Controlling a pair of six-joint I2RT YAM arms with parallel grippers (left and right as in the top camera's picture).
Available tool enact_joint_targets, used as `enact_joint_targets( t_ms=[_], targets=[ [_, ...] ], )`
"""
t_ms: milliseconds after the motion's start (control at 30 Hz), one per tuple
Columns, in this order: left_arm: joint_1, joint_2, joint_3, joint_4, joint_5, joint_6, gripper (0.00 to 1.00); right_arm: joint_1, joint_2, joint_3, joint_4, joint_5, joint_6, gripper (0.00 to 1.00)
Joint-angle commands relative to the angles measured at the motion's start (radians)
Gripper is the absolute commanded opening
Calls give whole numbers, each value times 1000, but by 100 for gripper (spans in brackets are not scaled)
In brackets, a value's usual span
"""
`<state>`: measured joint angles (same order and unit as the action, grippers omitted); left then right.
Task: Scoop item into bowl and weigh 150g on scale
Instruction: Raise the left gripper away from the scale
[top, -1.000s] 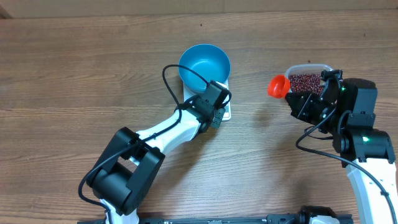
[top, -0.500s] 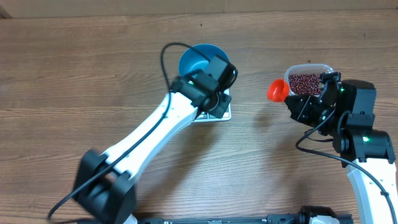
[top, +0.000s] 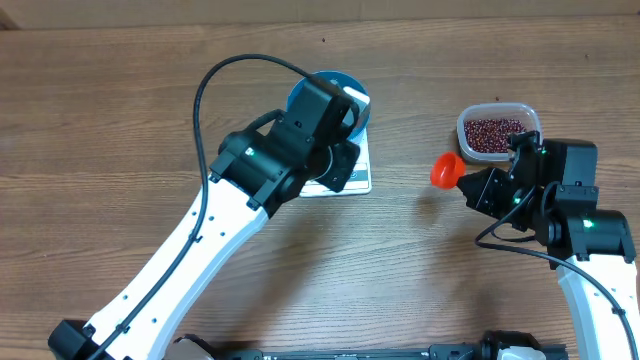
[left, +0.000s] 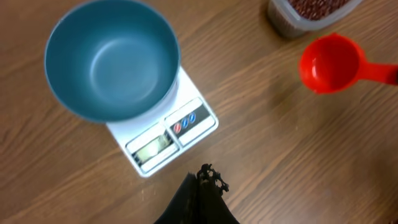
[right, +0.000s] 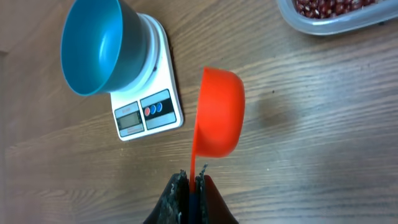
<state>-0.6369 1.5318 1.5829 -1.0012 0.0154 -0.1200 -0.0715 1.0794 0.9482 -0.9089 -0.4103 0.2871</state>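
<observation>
A brown wood-grain table fills nearly every view, its grain running left to right in the overhead view, with a paler strip along the very top edge there (too little of it shows to say what it is). At upper centre of the overhead frame the white scale lies flat on the wood, with the blue bowl sitting on its platform, empty; the display and buttons are uncovered at the scale's near edge, the reading too blurred to make out. The left arm reaches from the lower left and hides much of both from overhead. The left gripper hangs above the table just off the scale's display edge, its fingers pressed together on nothing. At upper right a clear plastic tub holds the maroon beans. The right gripper, lower left of the tub, pinches the handle of an orange-red scoop, which is in the air between tub and scale, touching neither; its cup looks empty from the left wrist view.
</observation>
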Motion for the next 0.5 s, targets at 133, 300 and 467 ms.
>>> enact_joint_targets(
  t_ms=[133,300,467],
  targets=[
    [170,-137,10,-92,130,57,4,-2,-13,67,-6,7,-31,4],
    [253,-154,5,-199,229,199,4,-2,-13,215,-110,105,-84,4],
    [253,-147,1,-195,154,214,17,-3,-13,268,-151,151,-87,4]
  ],
)
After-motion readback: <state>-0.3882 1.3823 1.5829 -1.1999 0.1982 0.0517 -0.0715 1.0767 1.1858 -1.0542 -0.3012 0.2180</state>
